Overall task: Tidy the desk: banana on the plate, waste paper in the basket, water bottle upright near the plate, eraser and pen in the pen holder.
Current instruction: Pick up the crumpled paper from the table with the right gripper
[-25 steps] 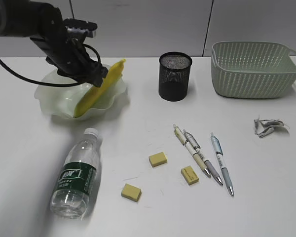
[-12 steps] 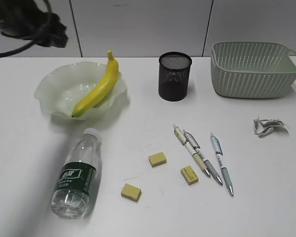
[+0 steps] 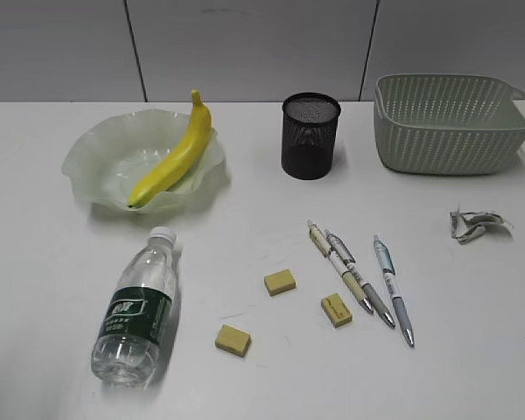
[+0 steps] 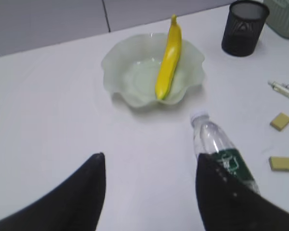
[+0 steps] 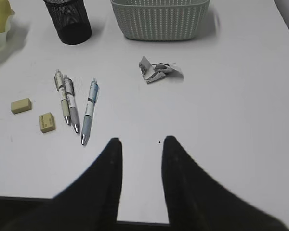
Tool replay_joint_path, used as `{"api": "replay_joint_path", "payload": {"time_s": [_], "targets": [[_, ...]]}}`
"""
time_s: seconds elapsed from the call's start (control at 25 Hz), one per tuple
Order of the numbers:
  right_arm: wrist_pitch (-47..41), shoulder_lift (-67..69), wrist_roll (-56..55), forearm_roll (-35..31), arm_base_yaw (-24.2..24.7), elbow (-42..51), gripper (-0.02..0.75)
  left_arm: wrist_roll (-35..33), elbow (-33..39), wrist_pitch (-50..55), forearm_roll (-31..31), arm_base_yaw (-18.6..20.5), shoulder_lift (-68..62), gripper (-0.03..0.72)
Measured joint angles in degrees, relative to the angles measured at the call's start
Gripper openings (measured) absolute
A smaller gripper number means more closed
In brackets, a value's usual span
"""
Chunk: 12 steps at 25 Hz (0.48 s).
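Banana (image 3: 175, 162) lies in the plate (image 3: 87, 166), that step judged done; left pincer (image 4: 149, 192) spread and empty, right pincer (image 5: 140, 178) partly spread and empty; next, bottle (image 3: 136, 311), lying just before the plate, wants gripping and standing upright.

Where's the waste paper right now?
In the exterior view the waste paper lies on the desk at the right, just in front of the basket, right of the pens.
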<state>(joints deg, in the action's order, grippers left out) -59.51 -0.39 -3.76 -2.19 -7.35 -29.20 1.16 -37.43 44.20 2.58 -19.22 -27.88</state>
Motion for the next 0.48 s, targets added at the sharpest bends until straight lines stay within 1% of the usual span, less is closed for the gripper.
{"api": "replay_joint_path", "payload": {"time_s": [0.12, 0.2, 0.36, 0.48], "targets": [[0.05, 0.14, 0.0, -0.05, 0.0, 0.0, 0.237, 4.6, 1.63, 8.58, 2.97, 0.47, 9.31, 0.444], [0.05, 1.41, 0.0, -0.26, 0.0, 0.0, 0.237, 5.78, 2.72, 11.96, 3.86, 0.86, 14.15, 0.444], [1.33, 6.95, 3.76, -2.76, 0.0, -0.55, 0.237, 7.04, 5.87, 15.51, 3.62, 1.0, 21.47, 0.442], [4.67, 12.74, 8.28, -4.79, 0.0, -1.3, 0.237, 7.34, 6.53, 16.26, 3.52, 1.0, 24.33, 0.437]]}}
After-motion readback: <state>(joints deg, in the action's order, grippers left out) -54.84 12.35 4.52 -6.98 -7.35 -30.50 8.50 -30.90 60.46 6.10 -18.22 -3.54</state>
